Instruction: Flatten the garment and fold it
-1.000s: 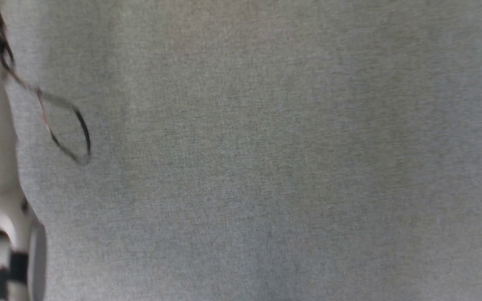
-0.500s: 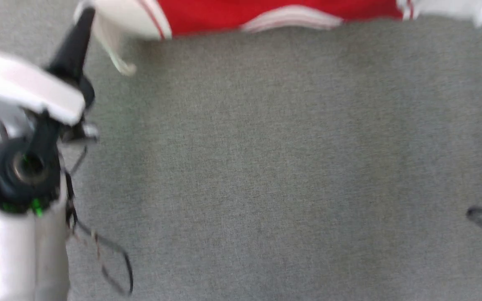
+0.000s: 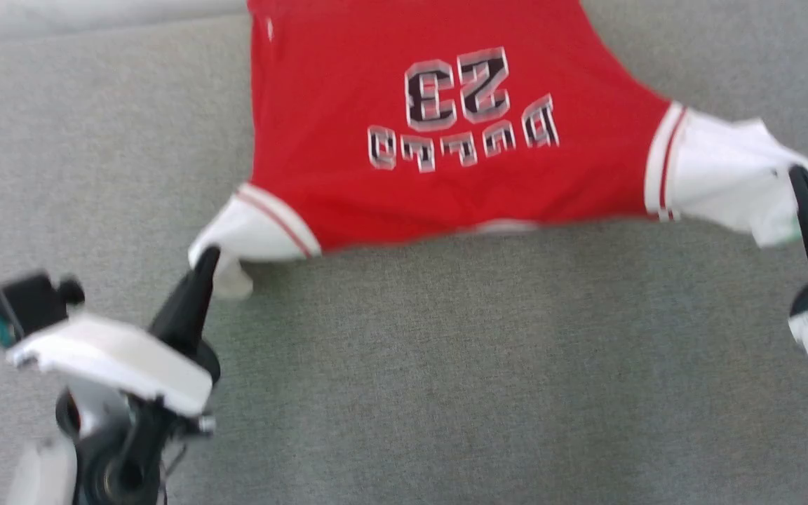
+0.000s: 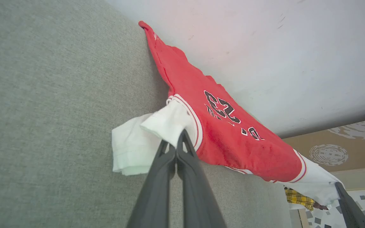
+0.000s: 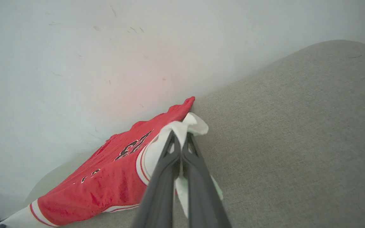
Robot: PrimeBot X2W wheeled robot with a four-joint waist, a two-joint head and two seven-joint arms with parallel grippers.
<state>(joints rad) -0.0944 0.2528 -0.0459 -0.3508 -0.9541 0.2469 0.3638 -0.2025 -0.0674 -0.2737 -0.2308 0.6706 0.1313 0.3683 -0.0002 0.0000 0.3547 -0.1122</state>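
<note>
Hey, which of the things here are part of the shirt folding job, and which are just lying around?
Part of the job: red jersey T-shirt with white sleeves; left gripper and right gripper, each pinching a sleeve; grey fabric surface beneath.
Just lying about: yellow checked cloth; brown patterned panel.

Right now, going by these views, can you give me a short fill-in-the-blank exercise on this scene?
The left claw and the right claw are each ____ on a sleeve of the garment.
Both sleeves are ____ in colour.
The number printed on the garment reads ____.
The garment lies on a ____ fabric surface.
Missing words: shut; white; 23; grey.
</note>
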